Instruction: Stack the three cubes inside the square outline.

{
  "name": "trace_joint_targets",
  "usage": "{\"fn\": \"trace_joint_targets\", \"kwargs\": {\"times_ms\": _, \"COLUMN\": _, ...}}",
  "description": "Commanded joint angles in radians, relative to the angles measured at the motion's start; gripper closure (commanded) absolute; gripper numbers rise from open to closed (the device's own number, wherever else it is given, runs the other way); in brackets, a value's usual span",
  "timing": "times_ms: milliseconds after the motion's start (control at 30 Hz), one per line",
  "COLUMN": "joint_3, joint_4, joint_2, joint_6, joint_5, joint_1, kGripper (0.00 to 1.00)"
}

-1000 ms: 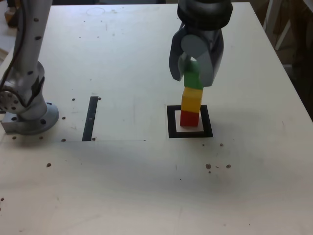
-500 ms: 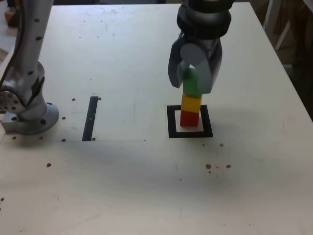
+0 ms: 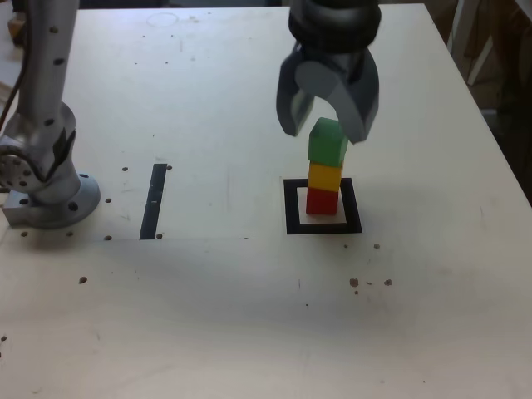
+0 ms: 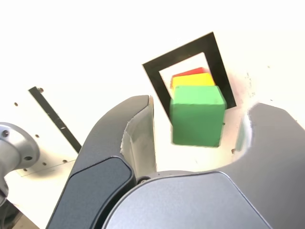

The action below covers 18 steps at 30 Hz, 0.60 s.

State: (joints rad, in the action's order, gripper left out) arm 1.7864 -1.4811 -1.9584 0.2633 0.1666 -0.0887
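Pincer [image 3: 327, 133] smooth grey, parted; matte green cube [image 3: 327, 141] free.

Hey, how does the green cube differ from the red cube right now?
The green cube tops the stack; the red cube is at the bottom, on the pale centre of the square outline. The green cube sits between the open claw jaws, untouched; the red cube is well below them. The green overhangs slightly; the red is mostly hidden in the wrist view. Both look equal-sized and matte.
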Motion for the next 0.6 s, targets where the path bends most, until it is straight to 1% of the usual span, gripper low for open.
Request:
{"fn": "trace_joint_targets", "kwargs": {"times_ms": 0, "joint_3": -0.021, "joint_4": -0.004, "joint_2": 0.035, "joint_6": -0.012, "joint_5": 0.011, "joint_1": -0.002, "kGripper": 0.01}}
{"fn": "trace_joint_targets", "kwargs": {"times_ms": 167, "joint_3": -0.102, "joint_4": -0.005, "joint_2": 0.111, "joint_6": -0.054, "joint_5": 0.028, "joint_1": 0.002, "kGripper": 0.01}}
{"fn": "trace_joint_targets", "kwargs": {"times_ms": 367, "joint_3": -0.248, "joint_4": 0.009, "joint_2": 0.206, "joint_6": -0.114, "joint_5": 0.04, "joint_1": 0.006, "kGripper": 0.01}}
{"fn": "trace_joint_targets", "kwargs": {"times_ms": 467, "joint_3": -0.347, "joint_4": 0.037, "joint_2": 0.257, "joint_6": -0.153, "joint_5": 0.042, "joint_1": 0.007, "kGripper": 0.01}}
{"fn": "trace_joint_targets", "kwargs": {"times_ms": 567, "joint_3": -0.451, "joint_4": 0.084, "joint_2": 0.307, "joint_6": -0.196, "joint_5": 0.029, "joint_1": 0.009, "kGripper": 0.01}}
